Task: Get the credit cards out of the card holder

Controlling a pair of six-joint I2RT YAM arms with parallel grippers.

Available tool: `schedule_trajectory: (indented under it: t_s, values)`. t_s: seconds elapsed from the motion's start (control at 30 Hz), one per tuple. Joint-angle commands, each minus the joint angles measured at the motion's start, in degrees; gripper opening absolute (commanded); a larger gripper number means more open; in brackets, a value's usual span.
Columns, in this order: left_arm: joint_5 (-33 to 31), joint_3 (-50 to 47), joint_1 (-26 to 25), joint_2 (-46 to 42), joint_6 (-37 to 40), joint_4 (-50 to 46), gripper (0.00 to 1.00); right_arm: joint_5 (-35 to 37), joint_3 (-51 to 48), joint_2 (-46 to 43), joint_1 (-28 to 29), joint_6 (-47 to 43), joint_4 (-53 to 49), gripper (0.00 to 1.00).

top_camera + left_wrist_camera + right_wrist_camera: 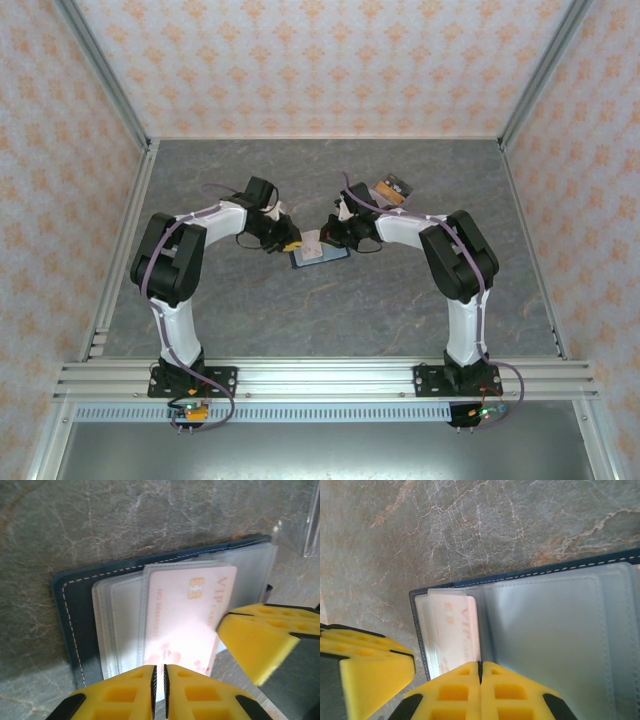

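The navy card holder (318, 258) lies open mid-table, its clear sleeves (117, 625) fanned over the navy cover (70, 615). A pale pink credit card (187, 615) with a gold chip and "VIP" print sits in the top sleeve. Its near end runs into my left gripper (160, 680), which is closing on it. My right gripper (480, 672) is shut, and the edge of a grey-blue sleeve page (545, 630) runs into its seam, beside the pink card (455, 630). From above, the left gripper (292, 244) and the right gripper (328, 235) are apart over the holder.
A small pile of loose cards (392, 190) lies behind the right arm. The right gripper's yellow finger (265, 640) overlaps the card's corner in the left wrist view. Patterned walls and metal rails enclose the grey stone-look table (300, 320).
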Motion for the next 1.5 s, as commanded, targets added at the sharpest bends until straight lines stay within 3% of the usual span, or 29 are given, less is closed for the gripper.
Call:
schedule_trajectory:
  t_s: [0.0,0.53,0.83,1.07,1.47]
  values:
    - [1.0,1.0,0.2,2.4,-0.1,0.6,0.14,1.3,-0.4,-2.0,0.0,-1.0,0.5,0.0]
    - [-0.9,1.1,0.1,4.4,1.4,-0.9,0.1,1.0,-0.2,-1.7,-0.1,-1.2,0.2,0.0]
    - [-12.1,2.8,-1.7,4.8,6.7,-9.8,0.03,1.1,-0.2,-1.7,-0.1,-1.0,0.2,0.0]
    - [-16.0,3.1,-1.9,5.4,8.5,-12.6,0.02,2.4,-0.8,-2.5,-0.2,-1.4,-0.1,0.0]
    - [-14.5,3.9,-1.9,5.7,8.4,-12.4,0.02,0.2,-2.5,-3.7,-1.7,-0.8,1.5,0.0]
